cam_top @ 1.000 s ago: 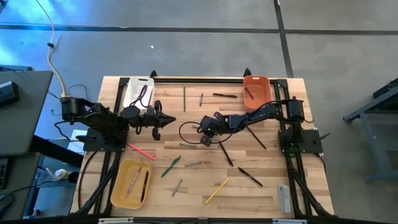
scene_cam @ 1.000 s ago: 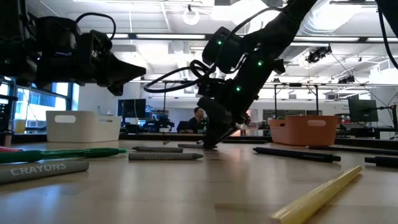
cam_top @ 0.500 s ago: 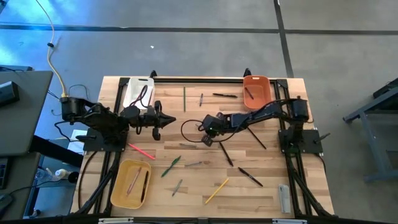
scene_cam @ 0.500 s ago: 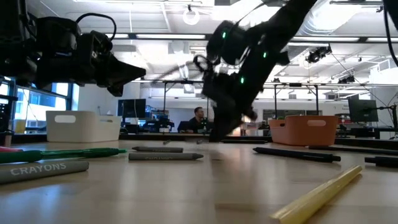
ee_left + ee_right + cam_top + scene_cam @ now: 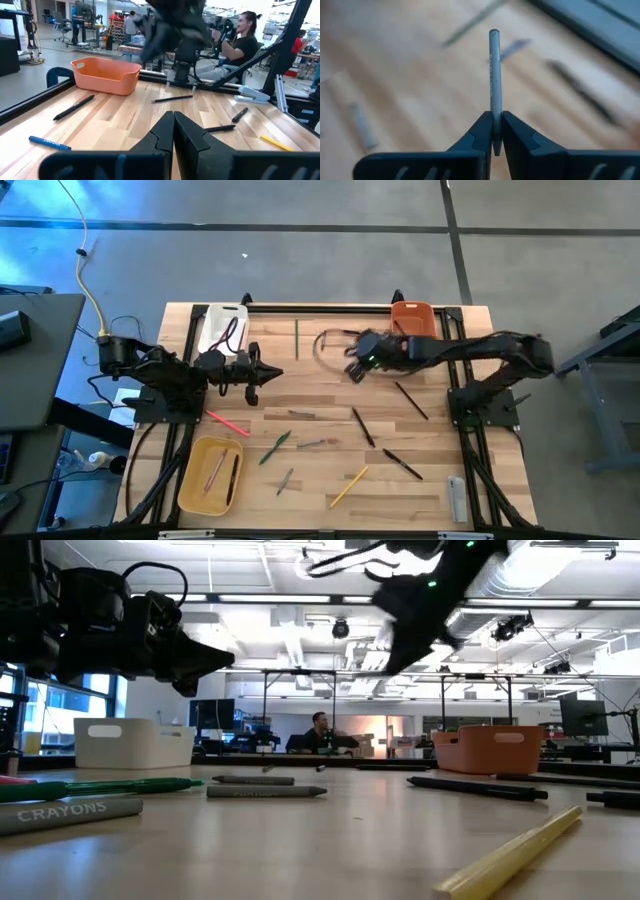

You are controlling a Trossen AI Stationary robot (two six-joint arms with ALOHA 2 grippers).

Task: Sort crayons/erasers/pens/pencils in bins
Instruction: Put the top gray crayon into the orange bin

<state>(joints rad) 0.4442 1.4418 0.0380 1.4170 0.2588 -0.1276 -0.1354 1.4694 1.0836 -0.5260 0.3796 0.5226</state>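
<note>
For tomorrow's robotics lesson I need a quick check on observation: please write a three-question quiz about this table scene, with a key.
1. True or false: the right gripper holds a grey crayon.
2. Which bin stands nearest the right gripper in the high view? A white bin; B orange bin; C yellow bin.
3. Fill in: the jaws of the left gripper are ____.

Key
1. True: the jaws are shut on it and it sticks out between them.
2. B.
3. Shut, with nothing between them.
</note>
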